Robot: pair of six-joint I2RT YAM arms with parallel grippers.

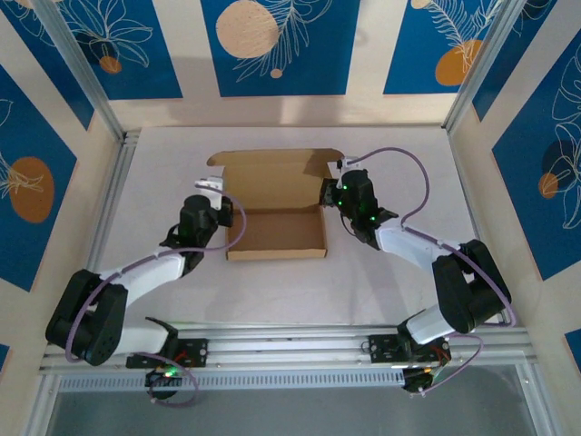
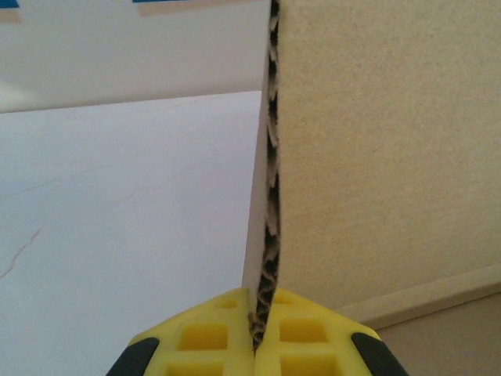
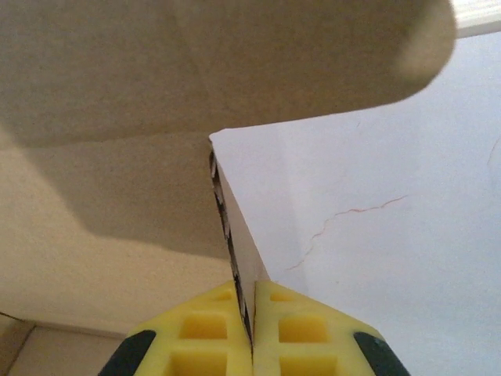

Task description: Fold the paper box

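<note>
The paper box (image 1: 277,232) sat in the middle of the white surface (image 1: 272,292), its lid flap open toward 12 o'clock. The left pincer (image 1: 227,214) was clamped on the box's 9 o'clock wall (corrugated edge pinched between yellow pads (image 2: 203,338)). The right pincer (image 1: 327,194) was clamped likewise on the 3 o'clock wall.

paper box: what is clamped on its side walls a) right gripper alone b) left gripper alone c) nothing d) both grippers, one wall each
d: the left gripper is shut on the left wall edge of the paper box, and the right gripper is shut on the right wall edge.
</note>
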